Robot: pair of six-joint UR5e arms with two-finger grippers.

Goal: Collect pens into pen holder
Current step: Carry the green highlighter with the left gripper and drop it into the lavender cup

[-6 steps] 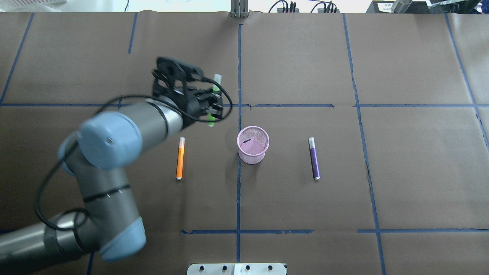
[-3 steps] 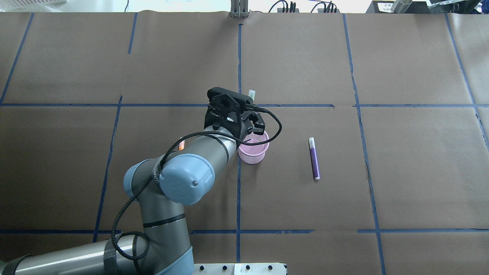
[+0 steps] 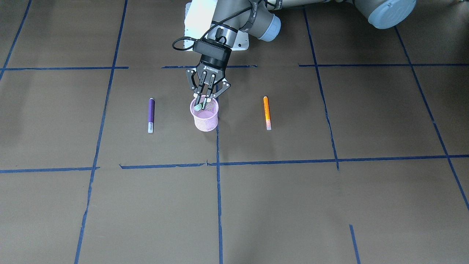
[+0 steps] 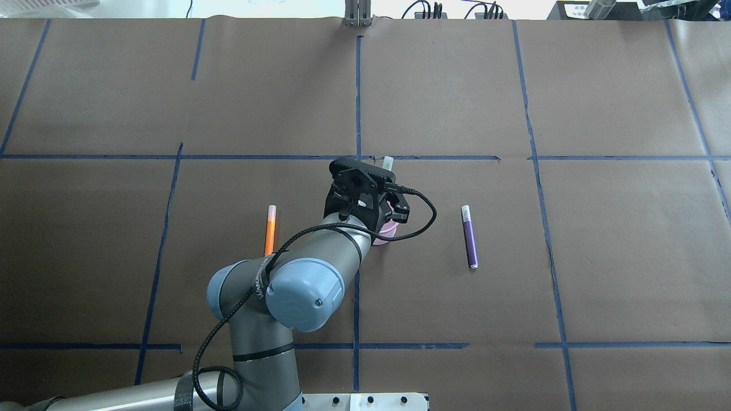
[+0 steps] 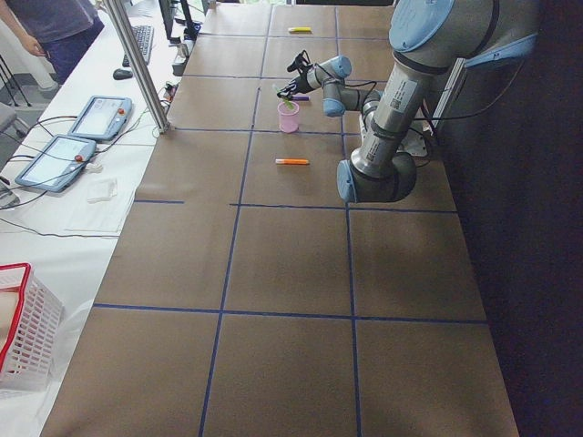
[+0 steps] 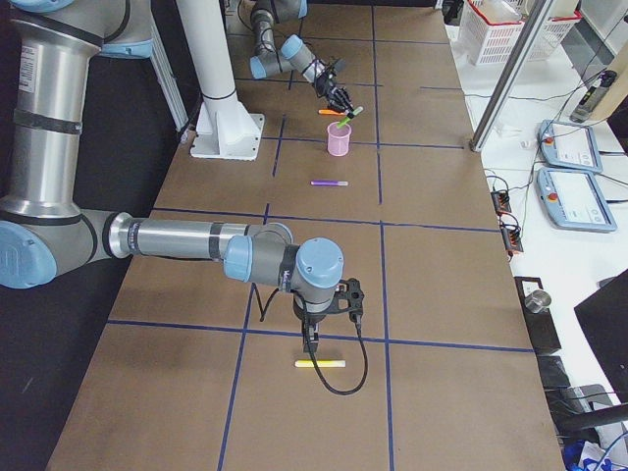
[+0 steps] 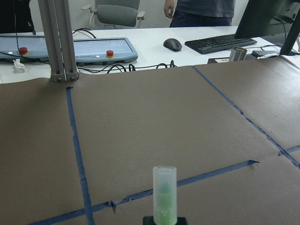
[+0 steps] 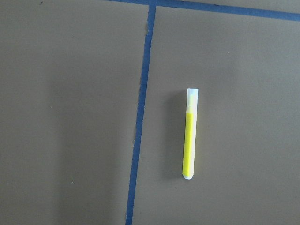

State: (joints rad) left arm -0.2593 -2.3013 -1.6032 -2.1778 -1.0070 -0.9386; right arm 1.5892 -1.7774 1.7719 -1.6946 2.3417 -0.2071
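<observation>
My left gripper (image 3: 204, 99) is shut on the green pen (image 3: 198, 107) and holds it tilted over the mouth of the pink mesh pen holder (image 3: 206, 119). The pen's whitish cap points away from the robot, as the left wrist view (image 7: 164, 197) and the overhead view (image 4: 388, 162) show. The orange pen (image 3: 267, 112) lies on the table on the robot's left of the holder, and the purple pen (image 3: 150, 114) on its right. In the overhead view my left wrist hides most of the holder (image 4: 389, 230). My right gripper (image 6: 312, 341) hovers far off; I cannot tell its state.
A yellow pen (image 8: 190, 133) lies on the brown paper below my right wrist, next to a blue tape line (image 8: 139, 117). The table edge with control pendants (image 7: 89, 47), a keyboard and a metal post (image 7: 58, 40) lies beyond the holder.
My left arm swung right and toward the robot with the green pen, from the table's left half to above the pen holder. The orange pen shows again.
</observation>
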